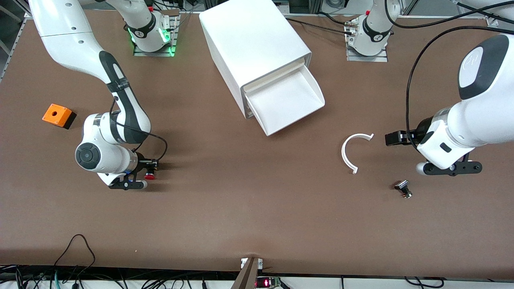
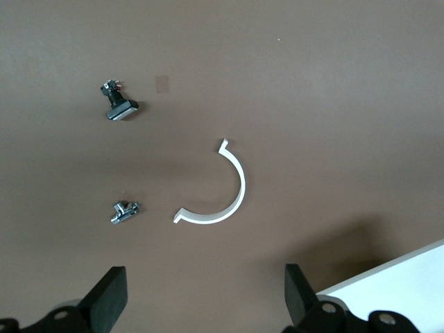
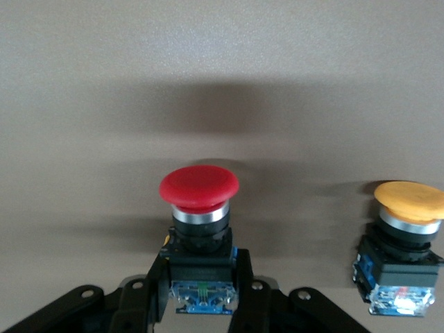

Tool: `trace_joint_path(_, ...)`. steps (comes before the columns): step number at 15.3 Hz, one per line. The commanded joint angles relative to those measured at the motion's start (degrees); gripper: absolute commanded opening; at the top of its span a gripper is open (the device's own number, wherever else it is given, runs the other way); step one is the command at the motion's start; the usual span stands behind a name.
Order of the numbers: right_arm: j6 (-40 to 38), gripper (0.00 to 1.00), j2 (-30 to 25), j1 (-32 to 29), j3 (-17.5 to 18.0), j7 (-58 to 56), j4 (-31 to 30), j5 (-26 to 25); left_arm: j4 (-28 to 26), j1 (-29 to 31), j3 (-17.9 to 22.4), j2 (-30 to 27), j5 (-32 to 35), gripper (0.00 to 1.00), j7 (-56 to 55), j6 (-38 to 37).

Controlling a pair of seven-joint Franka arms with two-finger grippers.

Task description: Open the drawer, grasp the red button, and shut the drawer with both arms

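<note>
The drawer [image 1: 285,102] stands pulled out of the white cabinet [image 1: 253,44], and its tray looks empty. My right gripper [image 3: 201,277] is down at the table near the right arm's end and is shut on the black-and-blue body of the red-capped button [image 3: 199,208]. The button's red cap [image 1: 149,176] shows beside the gripper [image 1: 146,168] in the front view. I cannot tell whether the button rests on the table or is lifted. My left gripper [image 2: 206,291] is open and empty over bare table near the left arm's end, where the front view also shows it [image 1: 391,139].
An orange-yellow-capped button [image 3: 406,243] lies on its side close beside the red one. An orange box with a hole [image 1: 58,115] sits toward the right arm's end. A white C-shaped piece [image 1: 353,150], a small black part [image 1: 402,188] and a small metal piece [image 2: 125,211] lie near the left gripper.
</note>
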Motion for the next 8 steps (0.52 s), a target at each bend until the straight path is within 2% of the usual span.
trace_joint_path(1,0.7,0.86,0.1,-0.6,0.3,0.0,-0.1,-0.1,-9.4,0.1,-0.3,-5.3,1.5,0.99,0.5,7.8)
trace_joint_path(2,0.7,0.99,0.0,-0.6,0.3,0.0,0.0,-0.1,-15.9,0.1,-0.3,-9.2,1.5,0.99,0.6,12.4)
trace_joint_path(5,-0.8,0.99,-2.2,-0.3,0.2,-0.5,1.8,-0.7,-35.7,1.4,-0.4,-20.9,1.4,0.99,0.5,26.2)
trace_joint_path(6,-1.7,0.99,-3.6,-0.2,0.2,-0.5,1.9,-0.8,-40.7,1.3,-0.4,-23.9,1.3,0.99,0.5,30.0)
trace_joint_path(8,-3.1,0.99,-6.7,0.2,0.2,-0.5,2.0,-0.8,-46.1,1.2,-0.6,-26.4,1.1,0.99,-1.8,35.1)
